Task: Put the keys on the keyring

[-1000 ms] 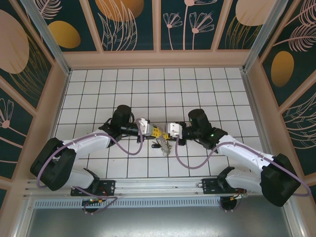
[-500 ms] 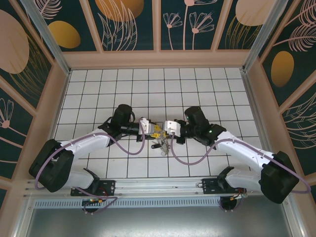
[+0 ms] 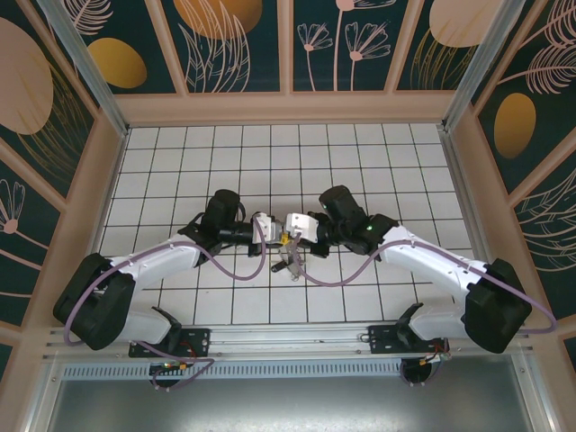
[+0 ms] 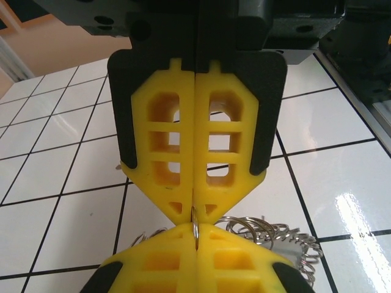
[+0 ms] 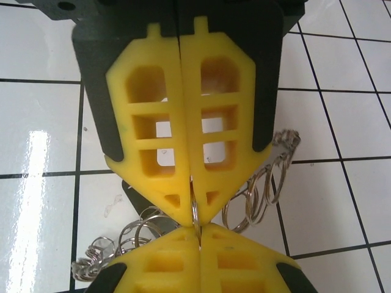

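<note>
- Plainly, the left claw (image 3: 273,231) reaches in from the left over the white tiled desk (image 3: 180,162). In its own wrist view the left claw (image 4: 194,210) has both yellow fingers (image 4: 162,140) pressed flat together, with a thin wire loop of the keyring (image 4: 194,229) nipped at their very tips.
- Between the two claws the keyring (image 3: 290,261) dangles above the desk at the centre. A tangle of small silvery rings (image 4: 275,235) hangs from the loop, clear of the tiles. Whether any key is already threaded cannot be told.
- On the right, the right claw (image 3: 295,230) meets the left tip to tip. Its wrist view shows the right claw (image 5: 194,213) likewise closed, gripping the same loop (image 5: 193,210), with more small rings (image 5: 263,189) trailing beside it.
- By my judgement, the step in hand is steadying or prising the loop between both claws. The next move calls for a small, careful pull or twist to open a gap without letting the wire slip.
- No brand, label or writing can be read.
</note>
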